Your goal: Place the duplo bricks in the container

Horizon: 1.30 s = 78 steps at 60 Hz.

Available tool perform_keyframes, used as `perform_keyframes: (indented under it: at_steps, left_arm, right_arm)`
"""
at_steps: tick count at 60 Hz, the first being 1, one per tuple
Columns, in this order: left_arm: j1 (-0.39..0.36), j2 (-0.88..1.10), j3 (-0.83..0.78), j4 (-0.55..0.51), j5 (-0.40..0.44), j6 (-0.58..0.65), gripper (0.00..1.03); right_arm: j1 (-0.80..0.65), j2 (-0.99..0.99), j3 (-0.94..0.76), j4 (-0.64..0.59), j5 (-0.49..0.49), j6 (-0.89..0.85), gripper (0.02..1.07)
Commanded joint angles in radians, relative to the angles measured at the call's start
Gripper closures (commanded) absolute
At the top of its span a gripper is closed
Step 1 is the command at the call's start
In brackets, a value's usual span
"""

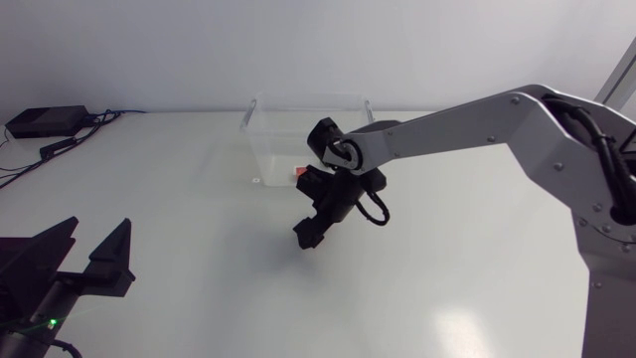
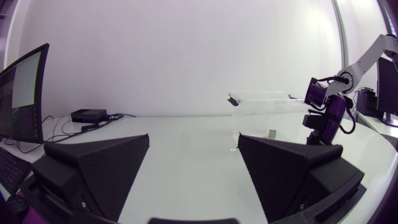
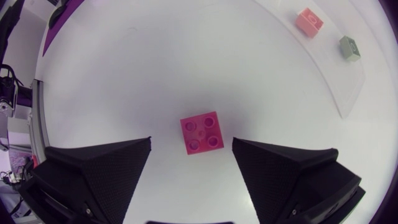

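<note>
right pincer (image 3: 191,149): released, fingers wide apart | pink duplo brick (image 3: 202,132): on the table (image 3: 155,62), between the fingertips, touching neither | container (image 1: 260,129): clear, ahead of this pincer and to one side, holding a salmon brick (image 3: 309,21) and a grey-green brick (image 3: 349,48) | left pincer (image 2: 194,152): released, well apart from all the bricks

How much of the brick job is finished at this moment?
Done: a salmon brick and a grey-green brick lie in the container. In hand: nothing yet; the right gripper hangs open over a pink brick on the table. Left: grasp it, put it in.
</note>
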Motion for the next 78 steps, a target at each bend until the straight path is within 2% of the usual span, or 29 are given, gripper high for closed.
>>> perform_keyframes:
  at_steps: [1, 23, 38, 40, 42, 43, 51, 78]
  left_arm:
    - [-0.002, -0.01, -0.018, 0.01, -0.006, -0.003, 0.03]
    - [-0.002, -0.01, -0.018, 0.01, -0.006, -0.003, 0.03]
    - [-0.002, -0.01, -0.018, 0.01, -0.006, -0.003, 0.03]
    - [-0.002, -0.01, -0.018, 0.01, -0.006, -0.003, 0.03]
    - [-0.002, -0.01, -0.018, 0.01, -0.006, -0.003, 0.03]
    - [-0.002, -0.01, -0.018, 0.01, -0.006, -0.003, 0.03]
    - [-0.002, -0.01, -0.018, 0.01, -0.006, -0.003, 0.03]
    - [-0.002, -0.01, -0.018, 0.01, -0.006, -0.003, 0.03]
  right_arm:
    - [0.003, 0.046, 0.055, -0.053, 0.002, -0.025, 0.07]
    - [0.011, 0.149, 0.215, -0.221, -0.002, -0.024, 0.08]
    - [0.044, 0.167, 0.23, -0.22, -0.009, -0.01, 0.33]
    - [0.054, 0.167, 0.23, -0.212, -0.009, 0.001, 0.45]
    - [0.061, 0.172, 0.232, -0.192, 0.005, 0.035, 0.69]
    - [0.061, 0.172, 0.229, -0.178, 0.011, 0.045, 0.71]
    - [0.031, 0.153, 0.172, -0.175, 0.056, 0.041, 0.74]
    - [-0.002, -0.114, -0.06, -0.05, 0.071, 0.084, 0.76]
